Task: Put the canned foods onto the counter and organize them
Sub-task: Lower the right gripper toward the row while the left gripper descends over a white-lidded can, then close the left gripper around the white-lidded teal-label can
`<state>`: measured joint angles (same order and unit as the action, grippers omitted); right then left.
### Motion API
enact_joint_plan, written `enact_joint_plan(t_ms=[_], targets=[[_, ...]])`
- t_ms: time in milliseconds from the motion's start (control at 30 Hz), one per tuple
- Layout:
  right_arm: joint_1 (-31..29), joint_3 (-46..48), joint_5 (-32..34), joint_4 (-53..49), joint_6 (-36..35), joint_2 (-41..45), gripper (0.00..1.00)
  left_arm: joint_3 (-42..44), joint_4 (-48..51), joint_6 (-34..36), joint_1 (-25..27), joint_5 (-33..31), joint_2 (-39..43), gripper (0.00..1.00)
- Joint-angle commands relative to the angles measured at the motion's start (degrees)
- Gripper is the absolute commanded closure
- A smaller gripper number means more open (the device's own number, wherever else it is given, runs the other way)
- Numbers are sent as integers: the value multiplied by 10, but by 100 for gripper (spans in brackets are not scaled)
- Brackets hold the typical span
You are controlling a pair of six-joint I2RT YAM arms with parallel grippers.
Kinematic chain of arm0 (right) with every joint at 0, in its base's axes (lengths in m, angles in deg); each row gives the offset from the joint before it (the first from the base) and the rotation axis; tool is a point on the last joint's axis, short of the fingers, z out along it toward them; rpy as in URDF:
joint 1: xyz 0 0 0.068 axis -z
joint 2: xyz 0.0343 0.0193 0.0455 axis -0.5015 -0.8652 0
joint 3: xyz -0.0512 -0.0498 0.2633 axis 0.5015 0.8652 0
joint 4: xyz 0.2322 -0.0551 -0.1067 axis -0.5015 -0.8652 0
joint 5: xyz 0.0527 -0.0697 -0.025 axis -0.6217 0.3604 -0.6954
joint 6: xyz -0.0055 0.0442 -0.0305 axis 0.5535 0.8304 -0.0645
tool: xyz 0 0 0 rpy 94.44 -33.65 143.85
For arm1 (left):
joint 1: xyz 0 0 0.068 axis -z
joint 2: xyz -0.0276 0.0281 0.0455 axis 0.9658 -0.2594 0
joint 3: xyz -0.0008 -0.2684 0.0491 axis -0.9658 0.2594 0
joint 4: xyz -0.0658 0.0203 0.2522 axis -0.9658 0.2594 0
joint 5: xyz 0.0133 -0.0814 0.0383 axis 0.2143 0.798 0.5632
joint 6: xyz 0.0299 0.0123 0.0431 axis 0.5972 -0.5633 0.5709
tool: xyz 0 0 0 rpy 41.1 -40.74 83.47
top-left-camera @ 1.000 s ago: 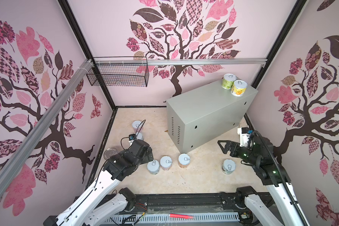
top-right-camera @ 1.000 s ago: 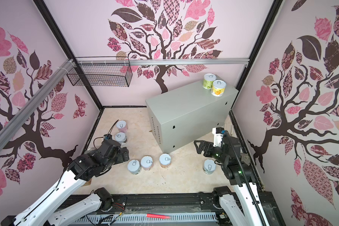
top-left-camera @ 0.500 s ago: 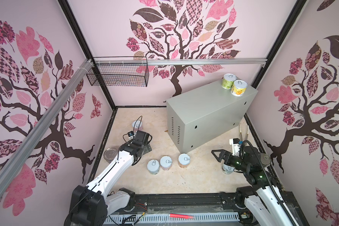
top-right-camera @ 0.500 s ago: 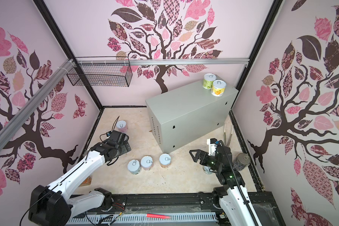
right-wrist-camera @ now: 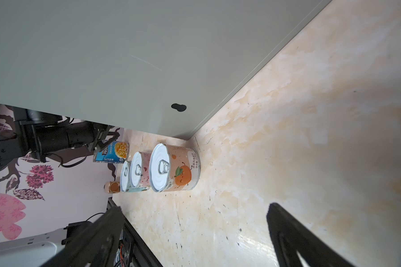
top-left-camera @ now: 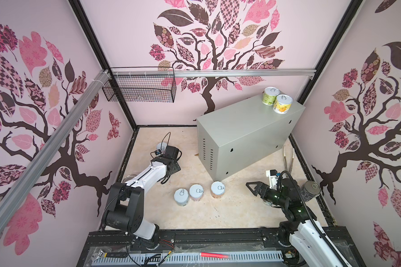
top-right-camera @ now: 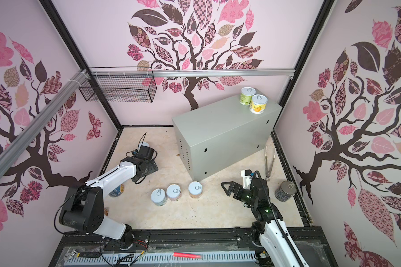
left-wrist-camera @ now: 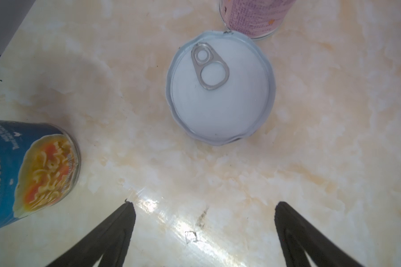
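Our left gripper (left-wrist-camera: 204,203) gapes empty, a can (left-wrist-camera: 220,92) just ahead of its jaws. Our right gripper (right-wrist-camera: 193,207), also released, faces an orange can (right-wrist-camera: 174,167) farther ahead, beside the counter (right-wrist-camera: 125,57), which carries two cans (top-left-camera: 270,96).

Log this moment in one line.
left gripper open, aimed at pull-tab can | right gripper open, empty | two cans on counter

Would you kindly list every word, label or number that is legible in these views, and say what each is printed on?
"CKEN NOODLE", start cut off: blue-labelled can, left wrist view.
"PROG" and "CHICKEN", partly hidden: same can, right wrist view.
Unreadable small print: orange-fruit can.
Blurred fine print: lilac can.
Labels too small to read: green-labelled can and yellow-labelled can on the counter.
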<state>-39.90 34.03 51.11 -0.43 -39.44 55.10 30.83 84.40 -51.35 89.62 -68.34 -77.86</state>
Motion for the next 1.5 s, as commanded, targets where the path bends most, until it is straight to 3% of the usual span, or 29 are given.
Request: enact_joint_plan(t_ms=[0,700,1233,1467], targets=[[-13,4,-15,43,4,-12,0,-29,-33,5,-9,-15,-23,2],[-45,-10,-30,53,-40,-88,0,-142,-53,22,-53,-40,-172,3],[-46,-11,-27,50,-49,-99,0,-169,-57,35,-53,-34,-202,13],[-46,-10,-26,50,-51,-98,0,-175,-45,32,-53,-35,-210,3]])
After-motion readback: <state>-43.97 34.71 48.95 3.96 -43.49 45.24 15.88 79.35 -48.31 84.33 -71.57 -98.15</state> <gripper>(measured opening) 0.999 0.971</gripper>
